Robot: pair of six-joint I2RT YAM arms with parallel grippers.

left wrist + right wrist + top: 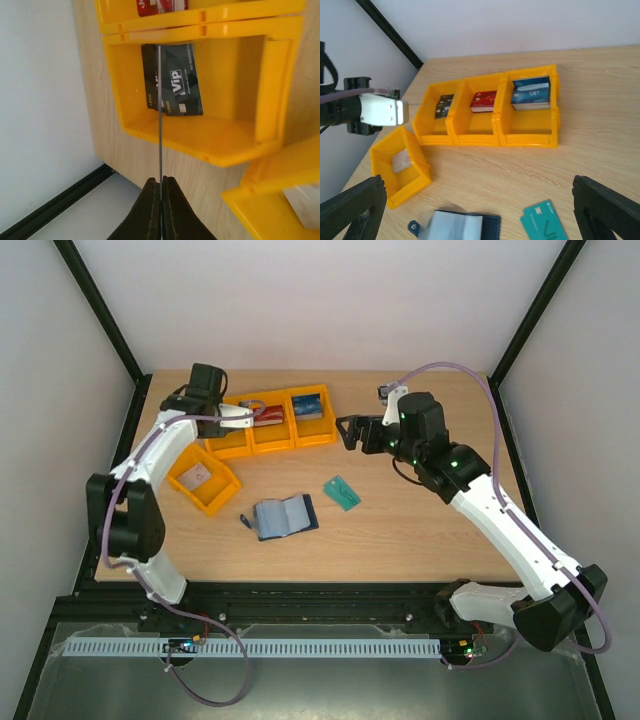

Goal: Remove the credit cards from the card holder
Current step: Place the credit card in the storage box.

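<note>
White walls (320, 300) close in a pale wooden table (430, 540) on three sides. The left arm (150, 455) reaches to the back left, and the right arm (500, 510) stretches to the middle of the back. A row of three orange bins (470, 136) stands side by side at the back, and a lone bin (222, 492) sits apart in front of the row's left end, turned at an angle. The card holder (285, 517) lies open and flat near the table's middle, well apart from both grippers; its pale inside faces up and its tab (245, 522) points left. Just right of it lies a teal card (342, 492). The left bin of the row holds dark cards (175, 92), the middle one red cards (482, 101), the right one blue cards (531, 93), and the lone bin a pale card (402, 161). The left gripper (161, 181) hangs over the left bin with its fingers pressed together on a held card (159, 145); the wrist view shows that card edge-on as a thin line, and whether it touches the dark cards cannot be told. The right gripper (346, 432) hovers beside the row's right end, its fingers spread wide and holding nothing
</note>
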